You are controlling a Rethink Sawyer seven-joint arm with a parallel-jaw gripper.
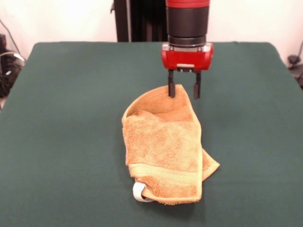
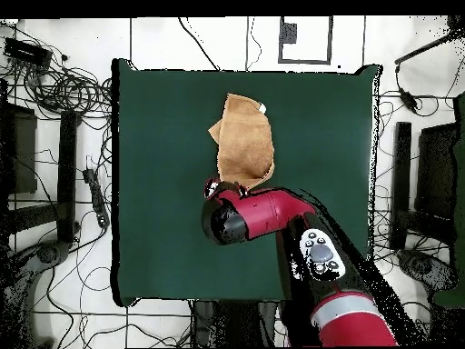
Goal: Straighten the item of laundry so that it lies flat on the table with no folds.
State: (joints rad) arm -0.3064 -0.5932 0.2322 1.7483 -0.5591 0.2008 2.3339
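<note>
The orange-tan towel (image 1: 163,146) lies crumpled and folded over itself near the middle of the green table (image 1: 66,123). Its white tag loop (image 1: 138,192) is at the near end. My gripper (image 1: 184,92) hangs over the towel's far end. It is open, with one finger (image 1: 171,90) at the raised far edge of the cloth and the other just past it. In the overhead view the towel (image 2: 243,141) lies on the table (image 2: 163,182) beyond the red arm (image 2: 263,216), which partly hides the gripper.
Cables and equipment lie on the floor around the table (image 2: 54,91). The robot's black pedestal (image 1: 142,21) stands at the far edge. Green cloth stretches well beyond the towel on every side.
</note>
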